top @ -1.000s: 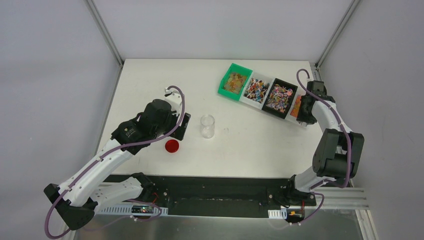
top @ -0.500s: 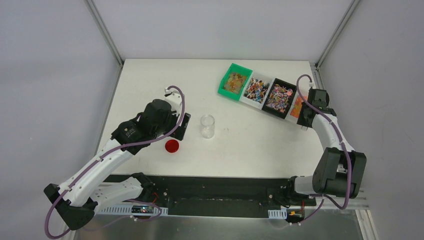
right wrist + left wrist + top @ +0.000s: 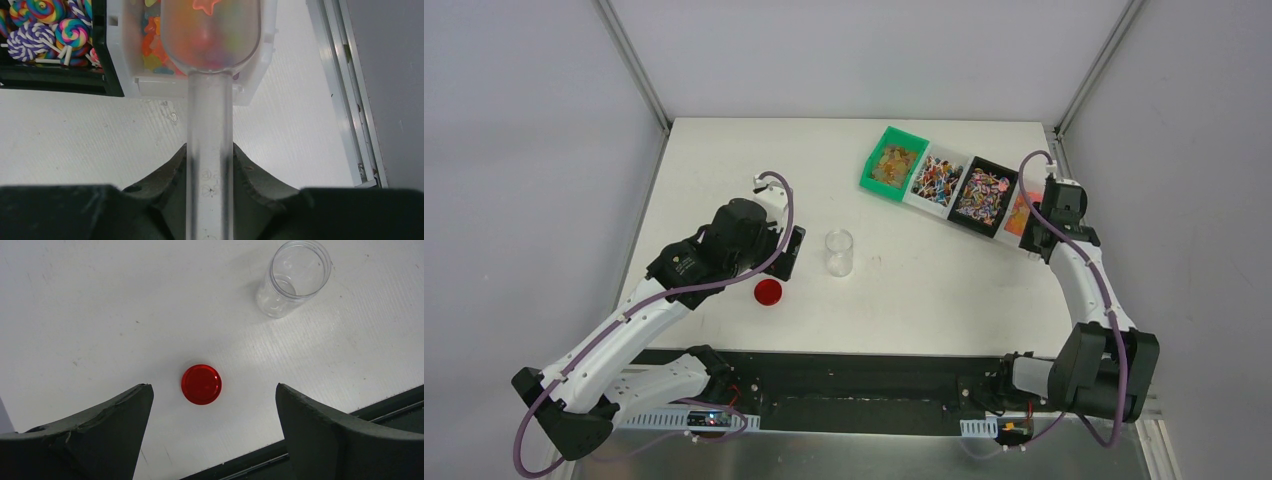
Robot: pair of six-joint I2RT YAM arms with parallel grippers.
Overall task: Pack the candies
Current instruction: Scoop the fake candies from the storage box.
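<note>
The right claw (image 3: 210, 167) is clamped shut on the handle of a clear plastic scoop (image 3: 210, 115), and the fingers (image 3: 165, 175) press the handle from both sides. The bowl of the scoop sits over the white bin (image 3: 127, 82) at the right end of a row of four bins, close to the table's right edge. The candies (image 3: 981, 195) lie sorted in that row: amber ones in a green bin (image 3: 871, 170), mixed colours in a second white bin (image 3: 914, 197), striped lollipops (image 3: 50, 25) in a black bin (image 3: 972, 226), and orange and yellow pieces in the end bin under the scoop. The bowl is cloudy, but orange and pink shapes seem to lie inside it. The left claw (image 3: 792, 252) hangs wide open above the table (image 3: 724, 170) and grips nothing. A flat red lid (image 3: 201, 384) lies on the table below its spread fingers. A clear jar (image 3: 295, 277) stands upright near the lid with its mouth uncovered, well apart from the bins.
</note>
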